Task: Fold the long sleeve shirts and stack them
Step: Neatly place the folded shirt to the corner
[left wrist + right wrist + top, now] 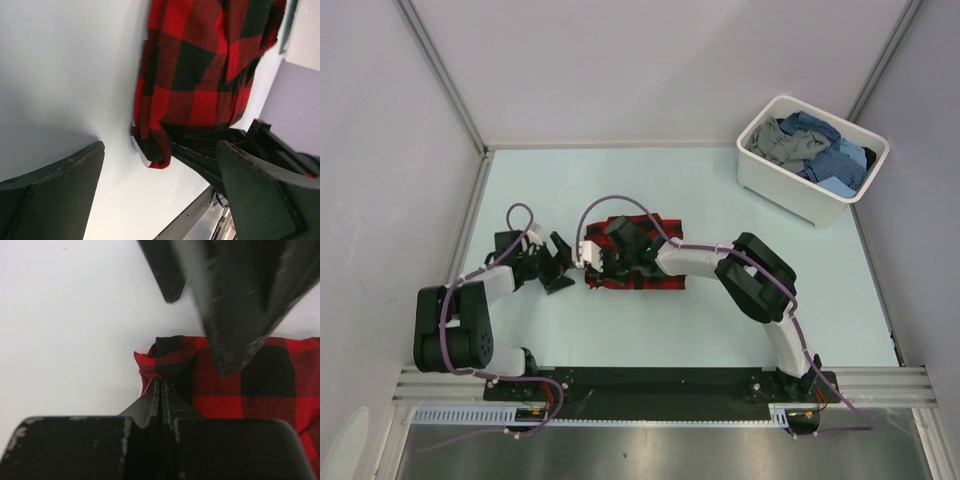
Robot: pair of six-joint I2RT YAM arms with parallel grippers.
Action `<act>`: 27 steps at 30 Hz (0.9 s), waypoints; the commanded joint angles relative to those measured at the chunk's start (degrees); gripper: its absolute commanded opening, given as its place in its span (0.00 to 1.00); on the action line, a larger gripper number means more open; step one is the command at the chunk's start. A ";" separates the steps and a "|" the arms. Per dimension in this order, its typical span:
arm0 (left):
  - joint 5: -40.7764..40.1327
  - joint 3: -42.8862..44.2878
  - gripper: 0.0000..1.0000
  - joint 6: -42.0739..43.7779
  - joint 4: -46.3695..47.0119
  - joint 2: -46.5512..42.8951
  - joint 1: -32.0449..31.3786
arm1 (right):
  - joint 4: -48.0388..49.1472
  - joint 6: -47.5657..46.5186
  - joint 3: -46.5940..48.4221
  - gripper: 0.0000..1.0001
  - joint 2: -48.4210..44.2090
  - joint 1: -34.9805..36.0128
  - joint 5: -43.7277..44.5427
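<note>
With the right hand [160, 385], pinches the left edge of the red-and-black check shirt [660, 283]: fingers pressed flat together, tips closed on a small bunched corner of the cloth. Reaches that corner from the right, with wrist and forearm stretched low across the shirt and covering much of its middle in the top view. Lies folded into a compact rectangle, that shirt, on the pale desk [620, 180], a little left of centre and nearer the arms than the far wall. Shows, in the left wrist view, a curled near corner with a sliver of pale lining at the fold. Holds the left hand [562, 268] spread as wide as it goes, just left of the shirt, fingers pointed toward the cloth and gripping nothing. Catches the two dark fingers of that hand, blurred, at the top of the right wrist view, close above the pinched corner. Cannot tell whether they touch the cloth. Sits well apart, at the far right corner of the desk, a white tub [785, 195] heaped with crumpled garments: a blue check shirt [832, 160] on the right side, a grey shirt [778, 145] on the left, both loose and unfolded.
</note>
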 commanded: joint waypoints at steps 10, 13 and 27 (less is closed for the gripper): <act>2.10 3.44 0.99 -12.98 19.52 12.38 -7.29 | 1.49 5.61 1.30 0.00 -7.87 -5.70 -9.75; 2.53 5.55 0.97 -15.34 21.89 15.81 -9.48 | 1.75 6.05 1.47 0.00 -8.31 -5.61 -10.01; -7.99 28.91 0.00 4.83 -2.23 24.86 -11.42 | -5.27 13.07 6.39 0.42 -8.13 -9.29 -6.67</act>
